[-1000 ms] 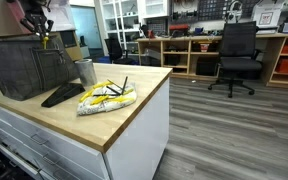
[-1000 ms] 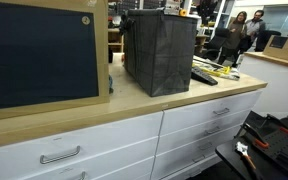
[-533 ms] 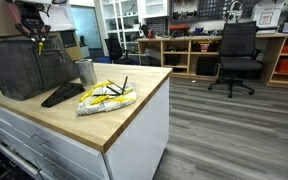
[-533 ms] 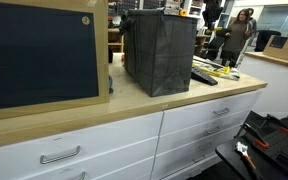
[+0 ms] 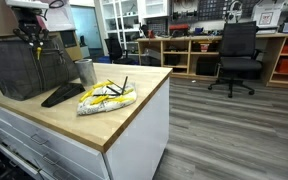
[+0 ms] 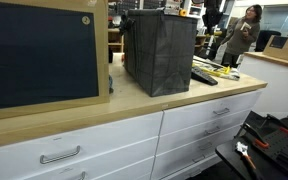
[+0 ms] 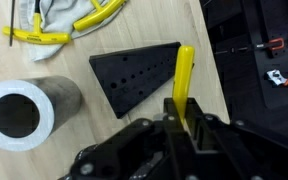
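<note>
My gripper [image 7: 182,112] is shut on a thin yellow stick [image 7: 185,72], which pokes out from between the jaws. In an exterior view the gripper [image 5: 34,32] hangs beside the black mesh basket [image 5: 22,68], the yellow stick [image 5: 41,42] pointing down. Below it on the wooden countertop [image 7: 174,25] lie a black perforated wedge plate [image 7: 136,72] and a metal cup [image 7: 22,112] with its mouth open towards the camera. A white cloth with yellow T-handle tools on it [image 7: 72,20] lies beyond them.
The mesh basket [image 6: 160,52] stands by a large dark framed panel [image 6: 39,55] on the drawer cabinet [image 6: 184,130]. The counter edge [image 5: 134,115] drops to the floor. An office chair [image 5: 236,58] and shelving stand behind; a person [image 6: 246,25] is in the background.
The gripper has shifted slightly beside the basket with the yellow stick still in it. The person in the background has walked a little.
</note>
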`<action>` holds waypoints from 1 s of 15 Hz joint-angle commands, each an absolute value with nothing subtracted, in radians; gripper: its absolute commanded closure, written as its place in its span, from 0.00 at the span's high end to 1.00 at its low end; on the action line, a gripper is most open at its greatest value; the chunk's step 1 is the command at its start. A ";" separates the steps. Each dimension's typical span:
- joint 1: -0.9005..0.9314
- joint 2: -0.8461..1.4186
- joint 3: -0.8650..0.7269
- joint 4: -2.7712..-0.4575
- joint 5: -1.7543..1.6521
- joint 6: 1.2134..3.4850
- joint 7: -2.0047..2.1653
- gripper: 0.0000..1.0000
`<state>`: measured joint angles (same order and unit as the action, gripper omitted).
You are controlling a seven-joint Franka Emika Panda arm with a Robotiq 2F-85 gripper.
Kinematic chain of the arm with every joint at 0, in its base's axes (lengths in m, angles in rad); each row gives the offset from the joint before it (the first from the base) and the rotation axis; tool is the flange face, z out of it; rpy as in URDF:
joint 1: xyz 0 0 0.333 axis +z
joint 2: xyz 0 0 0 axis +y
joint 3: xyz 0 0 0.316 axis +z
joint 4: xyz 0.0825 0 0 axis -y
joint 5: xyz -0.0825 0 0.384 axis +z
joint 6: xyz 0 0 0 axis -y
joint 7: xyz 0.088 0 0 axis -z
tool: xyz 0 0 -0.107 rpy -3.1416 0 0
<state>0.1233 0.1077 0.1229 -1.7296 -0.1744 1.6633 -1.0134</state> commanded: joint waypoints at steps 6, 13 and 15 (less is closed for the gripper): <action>0.134 -0.012 0.137 -1.885 -0.182 1.809 -0.933 0.04; 0.149 -0.175 0.145 -2.076 -0.158 1.814 -0.751 0.04; 0.147 -0.214 0.136 -2.123 -0.165 1.811 -0.714 0.04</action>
